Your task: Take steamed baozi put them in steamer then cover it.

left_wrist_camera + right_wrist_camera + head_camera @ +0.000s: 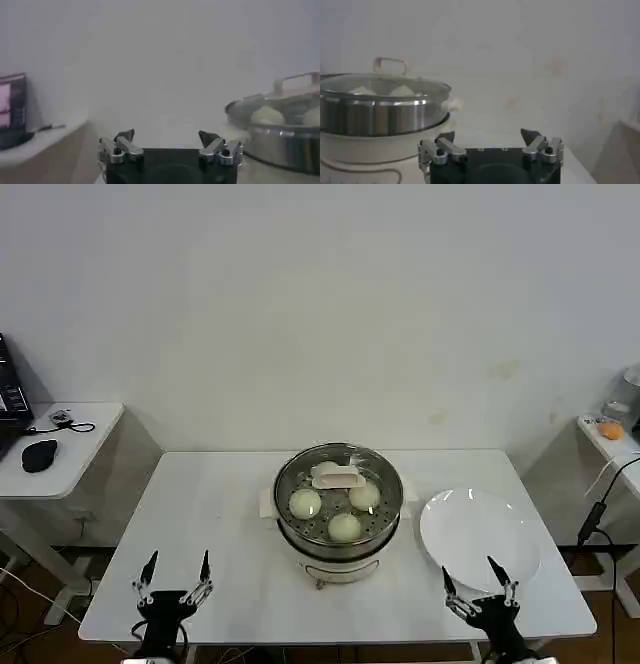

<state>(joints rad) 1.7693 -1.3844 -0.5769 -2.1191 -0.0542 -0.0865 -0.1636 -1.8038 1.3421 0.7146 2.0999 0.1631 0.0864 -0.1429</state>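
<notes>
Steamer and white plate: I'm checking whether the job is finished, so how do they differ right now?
The steamer holds buns under a glass lid; the white plate lies bare. The steamer is a deep steel pot on a white base; the plate is flat. The steamer sits mid-table, the plate toward the robot's right. Both are round.

Bare table (pixel 220 514) left of lidded steamer (pixel 338 509) (plate (pixel 478 534) seemingly close right)

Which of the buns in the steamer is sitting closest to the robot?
The bun at the near edge of the steamer, under the glass lid. The other two visible buns, left and right, lie farther back.
</notes>
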